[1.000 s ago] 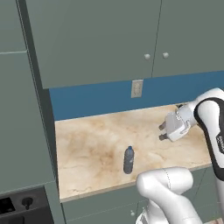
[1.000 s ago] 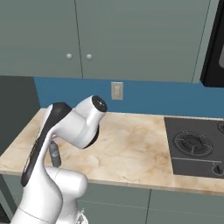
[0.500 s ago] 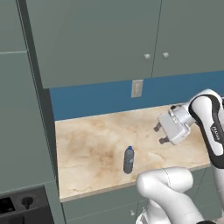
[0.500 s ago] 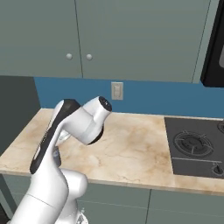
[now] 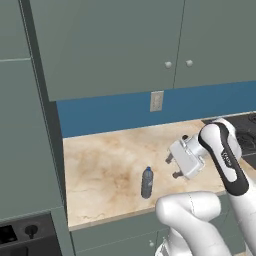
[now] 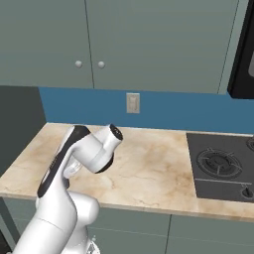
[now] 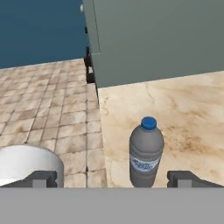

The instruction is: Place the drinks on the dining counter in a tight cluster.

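A small slim greyish water bottle (image 5: 146,183) with a blue cap stands upright on the beige wall counter (image 5: 100,170), near its front edge. My gripper (image 5: 171,167) hangs to the right of the bottle, a short gap away, pointing at it, open. In the hand view the water bottle (image 7: 145,153) stands ahead, between the lines of my two spread fingertips and nearer the right one; my gripper (image 7: 113,178) holds nothing. The blue bottle, the amber bottle and the dining counter are out of view.
A tall grey cabinet (image 5: 30,150) bounds the counter on the left. Upper cabinets (image 6: 124,44) hang over the blue backsplash with an outlet (image 5: 156,101). A black cooktop (image 6: 223,168) lies to the right. Tiled floor (image 7: 43,109) drops past the counter edge.
My gripper has swung left and lower over the counter, closing on the water bottle. The bottle has not moved.
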You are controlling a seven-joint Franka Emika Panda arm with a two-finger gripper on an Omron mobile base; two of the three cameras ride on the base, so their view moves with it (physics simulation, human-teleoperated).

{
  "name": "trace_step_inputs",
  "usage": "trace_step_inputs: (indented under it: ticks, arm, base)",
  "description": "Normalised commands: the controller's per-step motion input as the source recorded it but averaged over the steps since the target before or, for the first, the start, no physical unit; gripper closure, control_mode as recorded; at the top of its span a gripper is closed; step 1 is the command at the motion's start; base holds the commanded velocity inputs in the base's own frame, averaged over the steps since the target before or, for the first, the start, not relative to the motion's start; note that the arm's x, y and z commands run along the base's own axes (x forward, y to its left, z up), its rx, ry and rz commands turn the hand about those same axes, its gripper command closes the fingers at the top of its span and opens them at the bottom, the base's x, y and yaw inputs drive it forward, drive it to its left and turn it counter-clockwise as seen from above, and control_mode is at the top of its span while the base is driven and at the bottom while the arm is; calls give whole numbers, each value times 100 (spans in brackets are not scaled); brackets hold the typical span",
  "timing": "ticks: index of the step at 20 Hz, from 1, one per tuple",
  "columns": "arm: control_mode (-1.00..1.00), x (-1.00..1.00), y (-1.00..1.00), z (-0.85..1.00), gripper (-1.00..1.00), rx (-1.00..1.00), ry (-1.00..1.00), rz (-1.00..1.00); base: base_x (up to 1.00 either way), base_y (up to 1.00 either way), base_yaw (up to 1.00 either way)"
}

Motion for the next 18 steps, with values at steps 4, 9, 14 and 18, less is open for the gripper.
trace_step_inputs:
  ticks: [4,9,14,18]
  arm:
    - [-100,31,3,-32,-100,0,0,7]
    - [-100,12,-3,-1,-100,0,0,1]
    - [-100,26,0,0,-100,0,0,0]
    - [-100,26,0,0,-100,0,1,0]
  base:
    - [0,0,0]
    - [0,0,0]
    - [0,0,0]
    - [0,0,0]
